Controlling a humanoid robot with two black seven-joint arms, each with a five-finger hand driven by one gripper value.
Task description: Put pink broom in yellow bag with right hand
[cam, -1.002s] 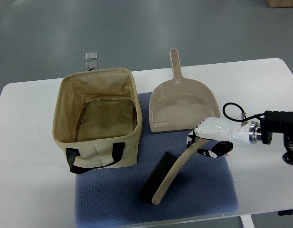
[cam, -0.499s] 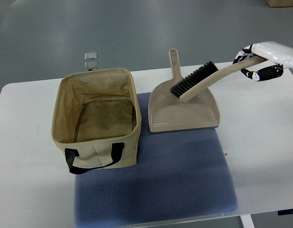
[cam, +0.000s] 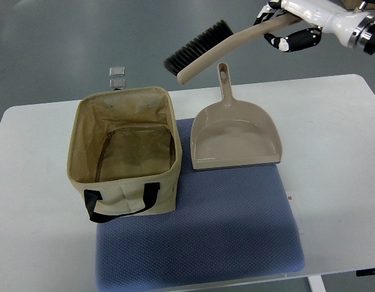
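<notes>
My right hand (cam: 288, 27) is high at the top right, shut on the handle of the pink broom (cam: 211, 48). The broom hangs in the air, its black bristles pointing left, above and behind the dustpan's handle. The yellow bag (cam: 123, 158) stands open on the left part of the blue mat, its inside bare, black straps at its front. The broom's bristle end is to the upper right of the bag's opening, clear of it. The left arm is out of sight.
A pink dustpan (cam: 236, 137) lies on the blue mat (cam: 230, 231), right of the bag. The mat rests on a white table (cam: 333, 158). Two small clear blocks (cam: 116, 78) sit behind the bag at the table's far edge.
The right hand lifted the broom off the mat, carried it up over the dustpan, and now holds it higher and further left, near the top of the view.
</notes>
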